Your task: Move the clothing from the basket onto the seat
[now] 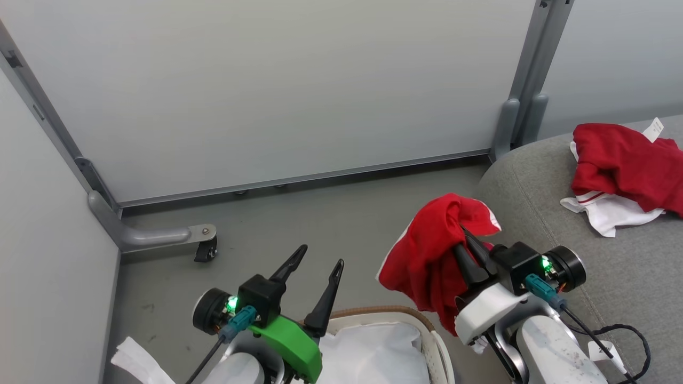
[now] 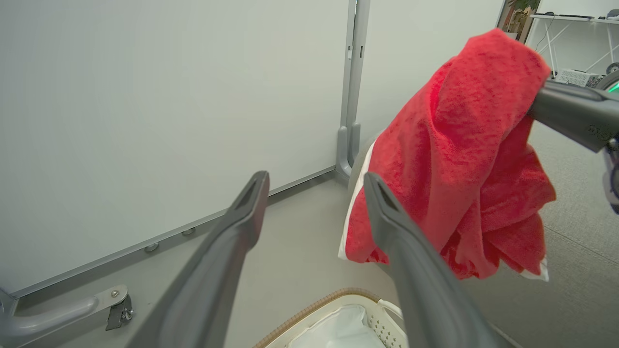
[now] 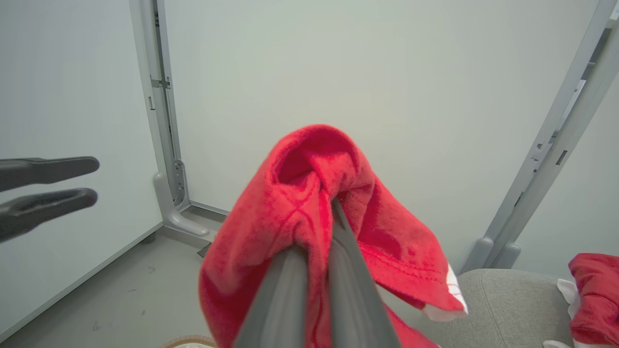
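Closest to us, at the bottom of the head view, we see the basket (image 1: 373, 310) with its brown woven-look rim, and the white liner (image 1: 373, 346) lies crumpled inside it. No red cloth shows in the part of the basket we can see. Our left claw (image 1: 321, 255) hovers just above the rim, its two dark fingers spread wide with nothing between them.

To the right and a little farther out, our right claw (image 1: 467, 245) has its fingers pressed together, pinching a red garment (image 1: 427, 261) with white trim. The cloth drapes over the fingertips and hangs free in the air between the basket and the seat (image 1: 613, 266), just beside the seat's rounded grey edge.

Farther along the seat, well apart from the held piece, a second garment (image 1: 624, 160) lies in a rumpled red-and-white heap on the cushion with a small white tag (image 1: 653, 129) sticking up.

Beyond lies the grey floor (image 1: 320, 224). Behind that, pale partition panels (image 1: 267, 80) stand on grey posts, one with a castered foot (image 1: 205, 248).
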You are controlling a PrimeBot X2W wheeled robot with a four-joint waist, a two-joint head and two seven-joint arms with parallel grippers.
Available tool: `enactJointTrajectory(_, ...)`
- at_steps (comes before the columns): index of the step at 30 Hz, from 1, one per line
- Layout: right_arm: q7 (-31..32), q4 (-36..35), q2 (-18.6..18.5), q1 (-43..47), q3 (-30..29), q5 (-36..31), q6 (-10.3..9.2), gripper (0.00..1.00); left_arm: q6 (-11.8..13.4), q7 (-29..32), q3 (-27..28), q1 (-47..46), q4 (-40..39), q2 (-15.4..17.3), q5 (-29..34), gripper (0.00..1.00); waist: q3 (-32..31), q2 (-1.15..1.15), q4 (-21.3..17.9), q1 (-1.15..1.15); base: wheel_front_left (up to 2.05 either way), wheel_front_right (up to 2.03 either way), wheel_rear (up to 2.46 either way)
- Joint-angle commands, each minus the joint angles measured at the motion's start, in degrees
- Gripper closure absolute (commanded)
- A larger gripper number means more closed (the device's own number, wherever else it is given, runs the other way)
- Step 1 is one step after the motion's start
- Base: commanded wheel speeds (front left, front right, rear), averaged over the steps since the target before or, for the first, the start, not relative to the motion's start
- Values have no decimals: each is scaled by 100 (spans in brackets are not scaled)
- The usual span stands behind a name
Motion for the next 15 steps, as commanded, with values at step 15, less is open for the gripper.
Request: enactJointTrajectory(15, -28, -92, -23, 18, -294, -152, -7, 100, -324, -11, 780, 824, -80, -557, 592, 0, 27, 0, -493, 0, 0, 0, 0)
